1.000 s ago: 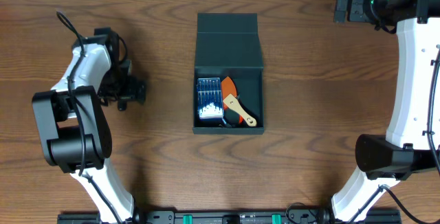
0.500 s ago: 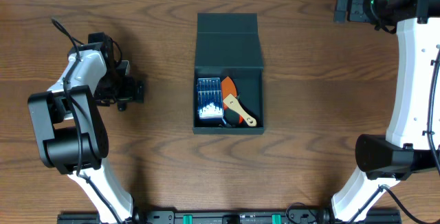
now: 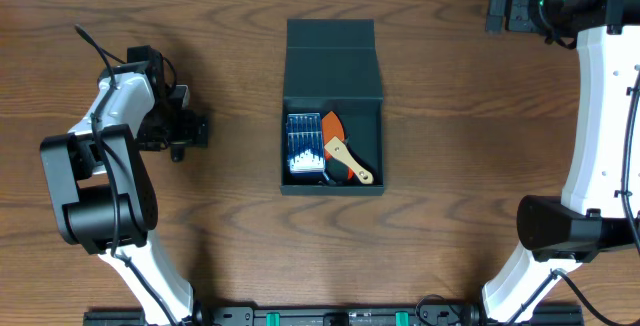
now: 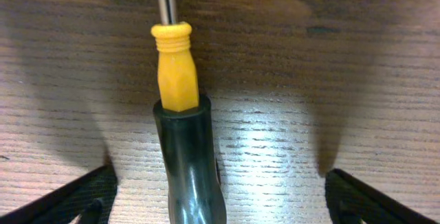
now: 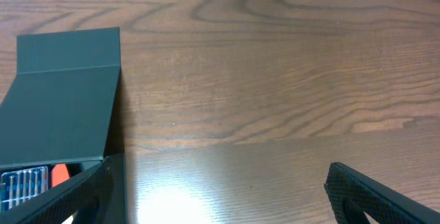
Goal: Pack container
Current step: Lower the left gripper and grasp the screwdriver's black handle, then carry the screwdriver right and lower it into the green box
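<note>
Here, left gripper open astride a screwdriver; right gripper open, far from container.

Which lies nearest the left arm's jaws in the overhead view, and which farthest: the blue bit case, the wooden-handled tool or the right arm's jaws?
1. Blue bit case, in the left half of the container.
2. Wooden-handled tool, in the right half, beside the case.
3. Right arm's jaws, far across at the picture's top right corner.

Screwdriver btwn L fingers; container top open.
</note>
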Robot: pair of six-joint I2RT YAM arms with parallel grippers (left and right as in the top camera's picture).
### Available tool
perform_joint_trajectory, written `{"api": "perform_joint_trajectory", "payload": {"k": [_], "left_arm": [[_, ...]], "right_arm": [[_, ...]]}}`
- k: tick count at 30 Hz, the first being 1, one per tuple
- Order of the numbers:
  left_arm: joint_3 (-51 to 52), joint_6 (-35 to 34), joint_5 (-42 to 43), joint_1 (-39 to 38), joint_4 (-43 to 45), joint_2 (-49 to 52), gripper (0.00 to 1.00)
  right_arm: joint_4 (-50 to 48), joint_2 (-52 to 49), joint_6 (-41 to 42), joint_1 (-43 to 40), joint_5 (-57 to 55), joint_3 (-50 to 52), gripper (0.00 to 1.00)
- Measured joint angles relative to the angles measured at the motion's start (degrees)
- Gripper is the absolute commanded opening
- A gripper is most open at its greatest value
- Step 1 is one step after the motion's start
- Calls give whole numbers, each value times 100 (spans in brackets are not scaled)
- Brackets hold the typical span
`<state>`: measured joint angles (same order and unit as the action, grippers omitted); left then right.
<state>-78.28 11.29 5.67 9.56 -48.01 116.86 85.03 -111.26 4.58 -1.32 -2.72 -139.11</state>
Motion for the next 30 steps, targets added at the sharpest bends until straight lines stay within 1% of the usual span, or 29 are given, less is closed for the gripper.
{"api": "perform_joint_trajectory", "payload": {"k": [1, 3, 4, 9, 15, 19, 24, 27, 30], "left_arm": [[0, 26, 15, 4, 2, 0, 78], [0, 55, 17, 4, -13, 0, 76], [0, 52, 15, 4, -17, 0, 73], [0, 7, 24, 4, -48, 0, 51], [0, 9, 39, 4, -87, 0, 49], [0, -44, 44, 4, -92, 0, 32], [0, -35, 48, 4, -101, 0, 31], [0, -79, 57, 4, -101, 0, 14], [-2, -105, 85, 4, -107, -2, 6]], "right_arm": [[0, 0, 0, 0, 0, 0, 99], [0, 0, 0, 0, 0, 0, 99], [0, 0, 0, 0, 0, 0, 99], [0, 0, 0, 0, 0, 0, 99], [0, 0, 0, 0, 0, 0, 99], [0, 0, 0, 0, 0, 0, 99], [0, 0, 0, 0, 0, 0, 99], [0, 0, 0, 0, 0, 0, 99], [0, 0, 0, 0, 0, 0, 99]]}}
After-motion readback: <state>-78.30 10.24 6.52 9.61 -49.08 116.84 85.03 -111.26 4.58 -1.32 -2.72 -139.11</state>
